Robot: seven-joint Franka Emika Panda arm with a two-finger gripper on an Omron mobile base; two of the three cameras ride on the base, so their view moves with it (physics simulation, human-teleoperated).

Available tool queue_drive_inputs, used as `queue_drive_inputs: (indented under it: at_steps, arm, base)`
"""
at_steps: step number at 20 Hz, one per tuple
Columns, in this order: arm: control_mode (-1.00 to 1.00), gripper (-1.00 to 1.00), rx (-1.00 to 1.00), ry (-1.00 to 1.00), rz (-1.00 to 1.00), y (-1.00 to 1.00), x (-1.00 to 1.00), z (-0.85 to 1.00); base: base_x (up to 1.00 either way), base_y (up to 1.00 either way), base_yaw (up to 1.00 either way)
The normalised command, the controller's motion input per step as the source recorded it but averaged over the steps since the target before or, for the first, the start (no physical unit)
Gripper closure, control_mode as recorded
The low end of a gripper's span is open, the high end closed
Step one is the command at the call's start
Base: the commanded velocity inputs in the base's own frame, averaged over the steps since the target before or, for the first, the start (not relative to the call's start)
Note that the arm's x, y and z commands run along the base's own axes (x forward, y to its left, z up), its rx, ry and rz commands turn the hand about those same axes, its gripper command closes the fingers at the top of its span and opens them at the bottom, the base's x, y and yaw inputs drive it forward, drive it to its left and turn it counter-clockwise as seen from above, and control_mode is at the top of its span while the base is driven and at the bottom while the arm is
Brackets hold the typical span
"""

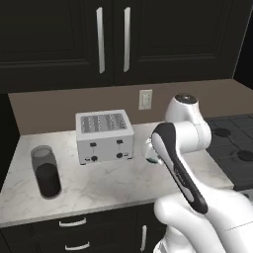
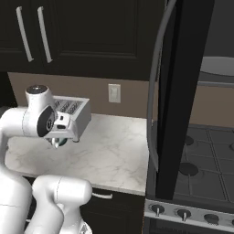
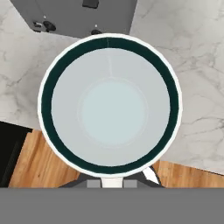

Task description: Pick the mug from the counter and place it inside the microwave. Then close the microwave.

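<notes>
Gripper (image 2: 56, 142) jaws pinch the mug (image 3: 109, 105) by its handle, holding it upright above the counter (image 2: 109, 151); the microwave (image 2: 183, 100) door hangs open, ready.

No legible text, labels, brands or numbers anywhere: toaster (image 1: 105, 136) front at frame centre-left bears only unmarked knobs, and stove (image 2: 192, 211) knobs at lower right are blank.

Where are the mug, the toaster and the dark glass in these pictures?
mug (image 3: 111, 109): hand view, on its pale inside bottom.
toaster (image 1: 105, 143): left base view, on its silver front face.
dark glass (image 1: 47, 173): left base view, on its side wall.
</notes>
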Motion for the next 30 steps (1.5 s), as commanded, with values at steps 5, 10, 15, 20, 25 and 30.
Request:
queue_drive_inputs:
  at_steps: [5, 10, 15, 20, 25, 30]
  arm:
    - [-1.00, 1.00, 0.00, -0.10, 0.03, 0.00, -0.23, 0.67]
    - [-1.00, 1.00, 0.00, -0.07, 0.00, 0.00, -0.22, 0.61]
    - [-1.00, 1.00, 0.00, -0.05, 0.00, -0.04, -0.33, 0.43]
    - [-1.00, 1.00, 0.00, -0.06, 0.00, -0.06, -0.22, 0.46]
    - [-1.00, 1.00, 0.00, -0.05, 0.00, -0.06, -0.13, 0.38]
    - [-1.00, 1.00, 0.00, -0.01, 0.00, -0.06, 0.00, 0.07]
  base:
    - [0.00, 0.00, 0.00]
    - [0.00, 0.00, 0.00]
    - [0.00, 0.00, 0.00]
    - [0.00, 0.00, 0.00]
    - [0.00, 0.00, 0.00]
    - [0.00, 0.00, 0.00]
